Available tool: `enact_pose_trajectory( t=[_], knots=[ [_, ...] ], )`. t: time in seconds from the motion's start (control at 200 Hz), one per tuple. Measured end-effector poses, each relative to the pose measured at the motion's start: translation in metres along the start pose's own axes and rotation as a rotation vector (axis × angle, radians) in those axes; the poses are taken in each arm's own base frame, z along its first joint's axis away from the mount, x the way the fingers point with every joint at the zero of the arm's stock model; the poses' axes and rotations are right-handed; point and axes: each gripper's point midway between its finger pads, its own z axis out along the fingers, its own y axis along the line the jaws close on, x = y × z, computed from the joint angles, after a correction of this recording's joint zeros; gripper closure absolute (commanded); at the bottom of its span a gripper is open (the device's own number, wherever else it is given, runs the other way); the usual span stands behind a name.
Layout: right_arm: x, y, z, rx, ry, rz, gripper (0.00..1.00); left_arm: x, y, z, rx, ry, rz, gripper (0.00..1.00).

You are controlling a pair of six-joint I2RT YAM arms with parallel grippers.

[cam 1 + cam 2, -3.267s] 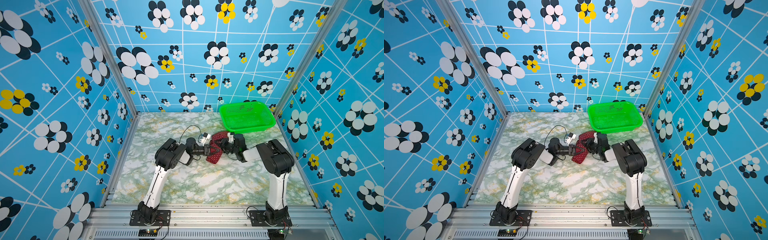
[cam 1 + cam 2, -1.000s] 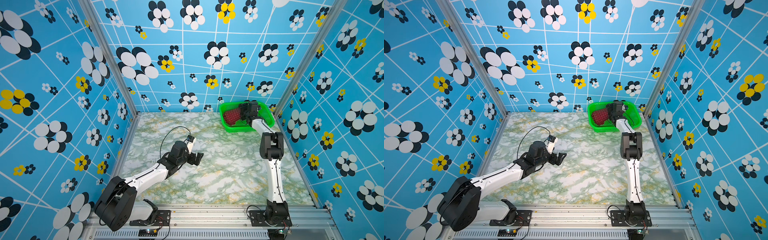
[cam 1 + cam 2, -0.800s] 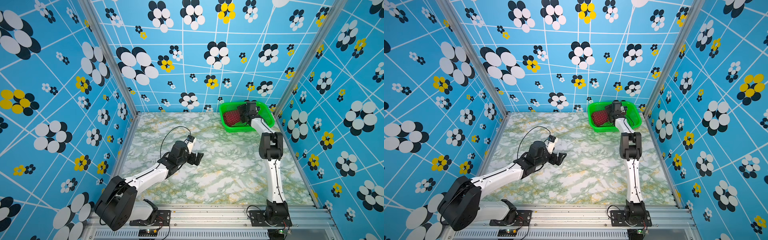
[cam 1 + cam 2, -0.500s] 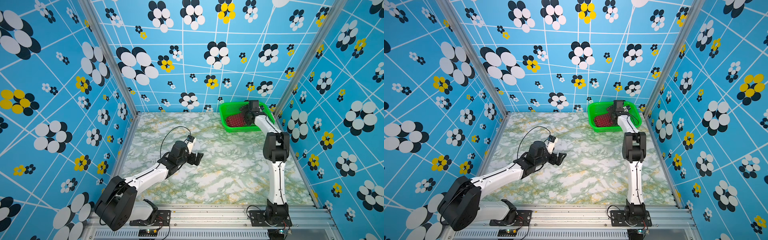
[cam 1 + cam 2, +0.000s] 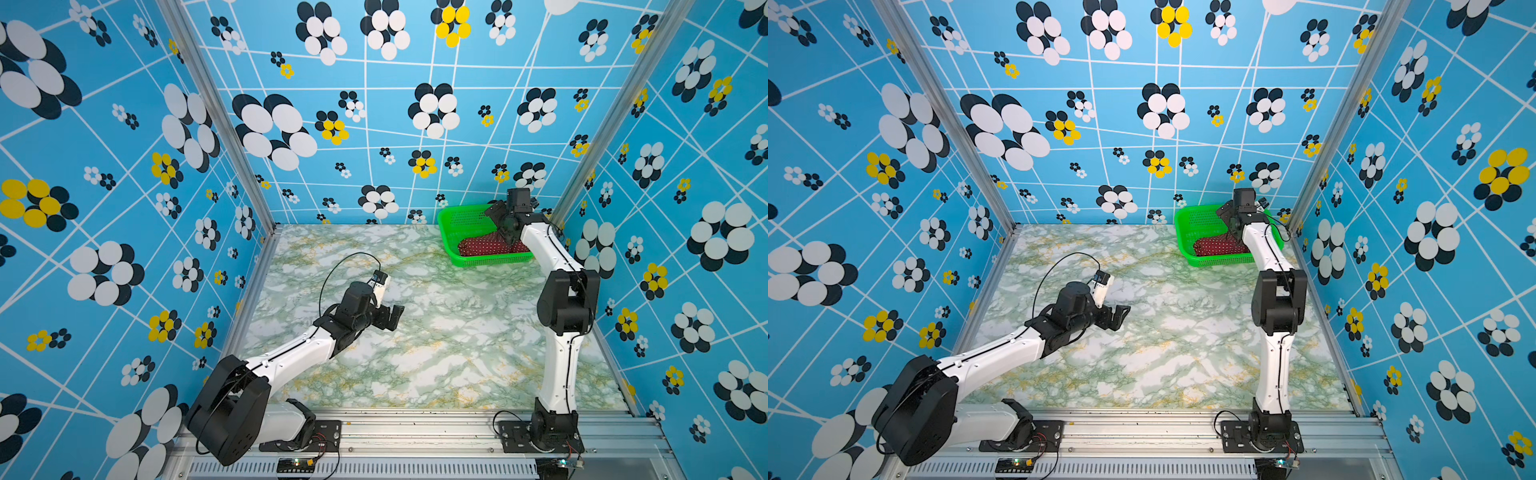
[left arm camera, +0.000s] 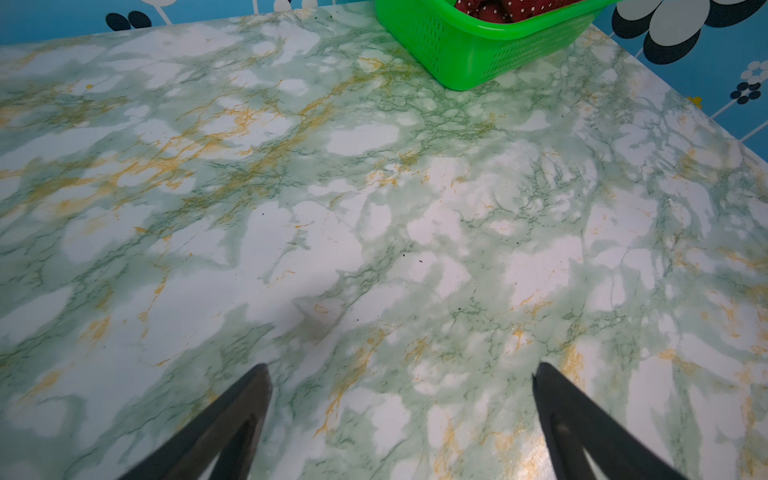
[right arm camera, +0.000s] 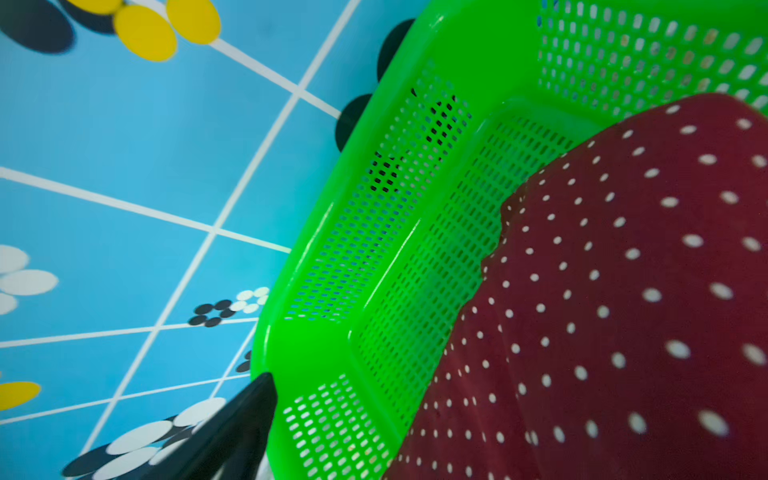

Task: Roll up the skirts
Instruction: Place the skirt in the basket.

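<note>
Marbled table is shown in a top view with the skirt bundled in the basket at far right and the right gripper just above it, so the drop-off is judged done. From the left wrist view, the left gripper is seen spread wide and empty. From the right wrist view, one finger is seen set wide with nothing pinched, so a lift clear of the rim is called for.
</note>
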Motion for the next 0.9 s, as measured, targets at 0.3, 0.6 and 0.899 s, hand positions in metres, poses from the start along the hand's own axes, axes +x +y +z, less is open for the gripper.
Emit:
enact_pose_trajectory(
  t=[0.3, 0.6, 0.899],
  knots=[
    [0.027, -0.026, 0.044, 0.113, 0.091, -0.113, 0.01, -0.002, -0.006, 0.007, 0.010, 0.009, 0.010, 0.00],
    [0.021, -0.033, 0.051, 0.166, 0.053, -0.324, 0.01, 0.001, -0.011, 0.024, 0.013, 0.040, 0.018, 0.00],
    [0.006, -0.004, 0.031, 0.064, 0.012, -0.398, 0.01, -0.013, -0.055, 0.044, 0.116, -0.059, 0.254, 0.01]
  ],
)
